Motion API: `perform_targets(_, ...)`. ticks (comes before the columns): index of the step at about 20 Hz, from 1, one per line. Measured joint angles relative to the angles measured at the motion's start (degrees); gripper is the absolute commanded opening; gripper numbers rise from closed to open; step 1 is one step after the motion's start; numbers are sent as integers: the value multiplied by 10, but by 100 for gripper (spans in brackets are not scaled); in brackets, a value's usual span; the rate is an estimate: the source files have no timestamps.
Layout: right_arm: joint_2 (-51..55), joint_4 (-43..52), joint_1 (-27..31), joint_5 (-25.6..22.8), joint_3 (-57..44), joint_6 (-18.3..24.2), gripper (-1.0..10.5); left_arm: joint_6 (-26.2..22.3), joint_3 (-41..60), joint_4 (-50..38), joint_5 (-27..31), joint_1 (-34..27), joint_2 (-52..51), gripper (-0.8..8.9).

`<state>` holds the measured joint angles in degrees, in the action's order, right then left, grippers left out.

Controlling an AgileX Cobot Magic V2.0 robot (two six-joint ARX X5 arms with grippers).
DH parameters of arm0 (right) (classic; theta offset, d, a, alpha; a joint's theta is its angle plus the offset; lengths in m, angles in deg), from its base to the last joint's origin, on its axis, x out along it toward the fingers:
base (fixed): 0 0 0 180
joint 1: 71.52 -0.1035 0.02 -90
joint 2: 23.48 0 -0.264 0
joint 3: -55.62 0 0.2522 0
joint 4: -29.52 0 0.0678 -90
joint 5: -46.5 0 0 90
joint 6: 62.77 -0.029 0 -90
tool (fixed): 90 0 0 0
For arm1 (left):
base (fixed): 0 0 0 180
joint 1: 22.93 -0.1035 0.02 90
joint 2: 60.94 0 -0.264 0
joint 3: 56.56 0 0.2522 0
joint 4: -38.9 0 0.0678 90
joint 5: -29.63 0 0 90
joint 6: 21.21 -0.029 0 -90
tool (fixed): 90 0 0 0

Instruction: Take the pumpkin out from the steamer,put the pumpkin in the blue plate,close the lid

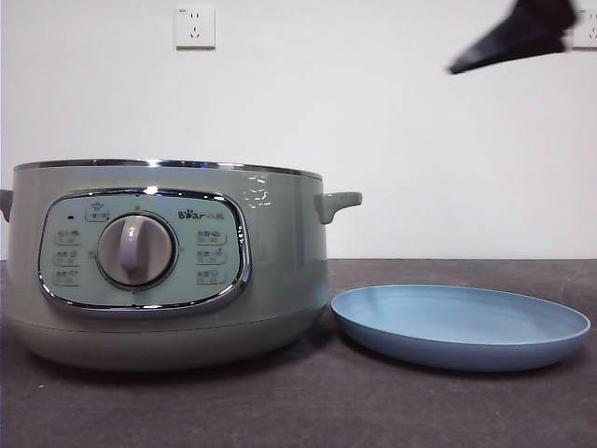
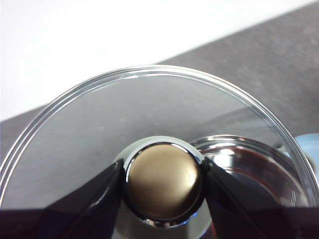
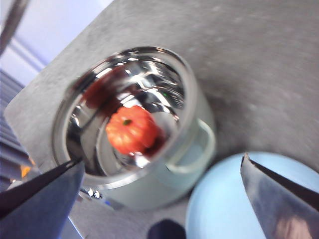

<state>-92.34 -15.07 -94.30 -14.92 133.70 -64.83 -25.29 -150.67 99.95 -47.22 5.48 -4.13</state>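
Note:
The steamer (image 1: 280, 271) stands at the left of the table with no lid on it. Seen from above in the right wrist view, the orange pumpkin (image 3: 130, 130) lies on the shiny floor of the steamer (image 3: 197, 144). My right gripper (image 3: 162, 159) hangs open high above the pot and the blue plate (image 3: 224, 209), holding nothing. The blue plate (image 1: 462, 322) sits bare to the right of the pot. My left gripper (image 2: 164, 172) is shut on the round knob (image 2: 162, 189) of the glass lid (image 2: 149, 109), holding it in the air, out of the front view.
A black arm tip (image 1: 518, 35) shows at the top right corner of the front view. Dark grey tabletop (image 1: 373, 411) lies in front of the pot and plate. A white wall with a socket (image 1: 194, 26) stands behind.

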Motion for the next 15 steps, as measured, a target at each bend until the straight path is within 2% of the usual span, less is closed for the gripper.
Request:
perform_targets(5,-101,-28,-78,-36,106,21,579,0,0,28,55,0,-53,-9)
perform_targets(8,-189,-100,-131,-93,213,47,635,0,0,48,95,0,-82,-9)
perform_targets(11,-294,-174,-180,-140,335,83,634,0,0,68,140,0,-104,-9)
perform_targets(15,-387,-193,-229,-207,423,115,632,0,0,91,163,0,-112,-9)
